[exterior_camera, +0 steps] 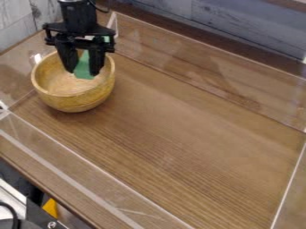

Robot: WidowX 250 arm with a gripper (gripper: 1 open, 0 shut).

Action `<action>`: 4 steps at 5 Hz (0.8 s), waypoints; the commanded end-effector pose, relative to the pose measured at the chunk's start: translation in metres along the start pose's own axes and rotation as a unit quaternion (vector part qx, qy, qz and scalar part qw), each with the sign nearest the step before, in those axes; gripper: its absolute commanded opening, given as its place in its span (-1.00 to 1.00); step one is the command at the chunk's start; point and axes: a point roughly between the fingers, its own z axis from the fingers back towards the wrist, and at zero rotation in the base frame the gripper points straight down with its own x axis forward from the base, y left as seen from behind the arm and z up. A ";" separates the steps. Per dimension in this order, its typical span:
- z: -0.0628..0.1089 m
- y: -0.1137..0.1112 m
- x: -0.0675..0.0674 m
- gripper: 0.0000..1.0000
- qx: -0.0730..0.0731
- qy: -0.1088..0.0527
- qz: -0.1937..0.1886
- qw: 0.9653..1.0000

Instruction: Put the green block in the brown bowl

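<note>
1. One green block [86, 63] was in view, a single bright green bar.
2. One brown bowl [54, 97] was there, round and wooden, with no second bowl beside it.
3. One robot arm was seen, carrying one black end effector [84, 70].
4. Two dark fingers [70, 64] could be counted on that end effector, one at each side of the block.
5. One wooden table [191, 125] carried the things.
6. Clear panels [72, 183] ran along the table's edges; their exact number could not be told.
</note>
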 end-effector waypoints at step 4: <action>0.015 0.009 0.016 1.00 0.002 -0.031 0.015 0.999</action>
